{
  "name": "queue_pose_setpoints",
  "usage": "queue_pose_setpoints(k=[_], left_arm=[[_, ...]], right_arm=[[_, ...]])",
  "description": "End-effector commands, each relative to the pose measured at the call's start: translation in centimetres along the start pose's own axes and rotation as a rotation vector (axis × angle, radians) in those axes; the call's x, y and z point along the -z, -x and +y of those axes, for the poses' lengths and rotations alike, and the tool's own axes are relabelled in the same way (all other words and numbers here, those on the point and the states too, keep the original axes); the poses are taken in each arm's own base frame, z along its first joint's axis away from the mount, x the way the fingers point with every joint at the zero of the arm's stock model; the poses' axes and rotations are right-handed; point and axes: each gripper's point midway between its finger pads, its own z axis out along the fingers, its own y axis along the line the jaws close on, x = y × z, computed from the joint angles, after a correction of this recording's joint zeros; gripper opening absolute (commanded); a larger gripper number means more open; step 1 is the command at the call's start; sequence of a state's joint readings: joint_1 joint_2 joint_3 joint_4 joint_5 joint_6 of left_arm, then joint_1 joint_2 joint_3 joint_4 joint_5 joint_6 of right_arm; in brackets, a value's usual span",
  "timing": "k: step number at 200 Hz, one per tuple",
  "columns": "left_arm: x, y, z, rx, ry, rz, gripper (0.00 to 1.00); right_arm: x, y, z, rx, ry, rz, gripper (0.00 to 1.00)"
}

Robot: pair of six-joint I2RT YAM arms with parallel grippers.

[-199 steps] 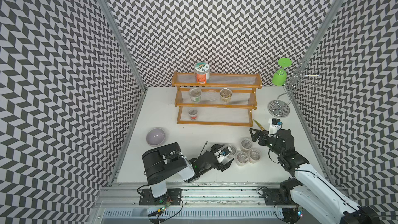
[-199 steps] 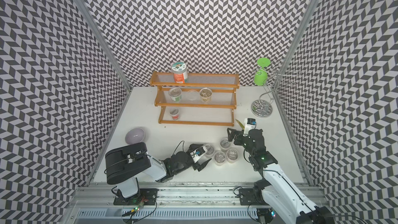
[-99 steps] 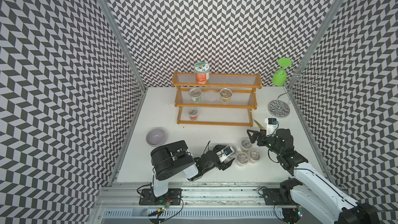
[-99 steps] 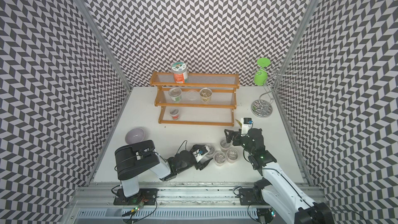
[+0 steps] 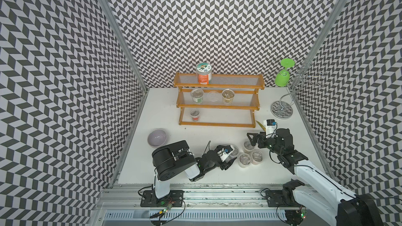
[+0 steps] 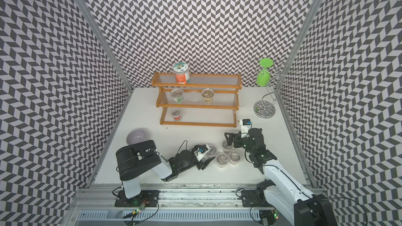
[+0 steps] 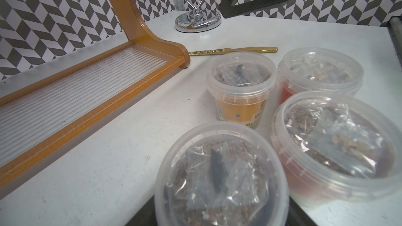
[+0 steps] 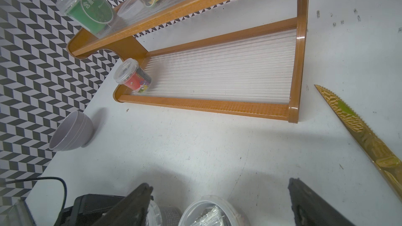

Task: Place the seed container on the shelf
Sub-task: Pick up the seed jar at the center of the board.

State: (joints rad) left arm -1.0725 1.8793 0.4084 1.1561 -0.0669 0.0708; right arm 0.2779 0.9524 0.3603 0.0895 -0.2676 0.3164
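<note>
The seed container (image 7: 220, 177), a clear lidded tub with seed bags inside, stands on the white table between my left gripper's (image 5: 232, 155) dark fingers, which are still closing around it. It is the leftmost of several tubs in both top views (image 6: 211, 150). The shelf (image 5: 217, 123), an orange-brown stepped rack with ribbed clear tiers, stands further back; most of its lowest tier (image 8: 217, 72) is bare. My right gripper (image 8: 217, 190) is open, low over a smaller orange-labelled tub (image 5: 248, 146) (image 7: 240, 88), with nothing between its fingers.
Two more tubs (image 5: 244, 159) (image 5: 257, 157) crowd right of the seed container. The shelf carries an orange jar (image 5: 203, 73), two tubs and a clear lid on the middle tier and a small red one (image 5: 194, 115). A lilac bowl (image 5: 157, 138), gold knife (image 8: 352, 125) and chrome stand (image 5: 281, 109) surround them.
My left gripper's jaws have closed in around the seed container. The left arm's shoulder has swung right. My right gripper has drifted left over the small tub, still wide open.
</note>
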Motion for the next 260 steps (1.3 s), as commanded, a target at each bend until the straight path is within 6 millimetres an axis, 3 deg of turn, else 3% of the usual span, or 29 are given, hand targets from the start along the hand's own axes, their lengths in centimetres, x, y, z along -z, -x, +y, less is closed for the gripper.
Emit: queue_pose_setpoints(k=[1, 73, 122, 174, 201, 219, 260], left_arm=[[-0.1, 0.9, 0.4, 0.015, 0.018, -0.032, 0.74], [2.1, 3.4, 3.7, 0.099, 0.093, -0.096, 0.71], [2.6, 2.9, 5.1, 0.146, 0.116, -0.097, 0.69], [5.0, 3.8, 8.9, 0.281, 0.207, -0.212, 0.68], [5.4, 3.7, 9.2, 0.261, 0.22, -0.225, 0.67], [5.8, 2.6, 8.9, 0.245, 0.216, -0.212, 0.68], [6.9, 1.6, 8.1, 0.225, 0.198, -0.232, 0.68]], right_arm=[[0.0, 1.7, 0.9, 0.027, 0.036, -0.03, 0.99], [0.6, 2.0, 4.4, 0.05, 0.215, -0.016, 0.99], [0.1, 1.5, 4.5, 0.05, 0.218, 0.018, 1.0], [-0.2, 1.5, 5.2, 0.052, 0.241, 0.028, 0.99], [-0.9, 0.0, 7.7, 0.094, 0.335, 0.114, 1.0], [-1.7, -1.5, 9.8, 0.145, 0.382, 0.196, 1.0], [-4.4, -4.4, 12.9, 0.235, 0.348, 0.354, 0.98]])
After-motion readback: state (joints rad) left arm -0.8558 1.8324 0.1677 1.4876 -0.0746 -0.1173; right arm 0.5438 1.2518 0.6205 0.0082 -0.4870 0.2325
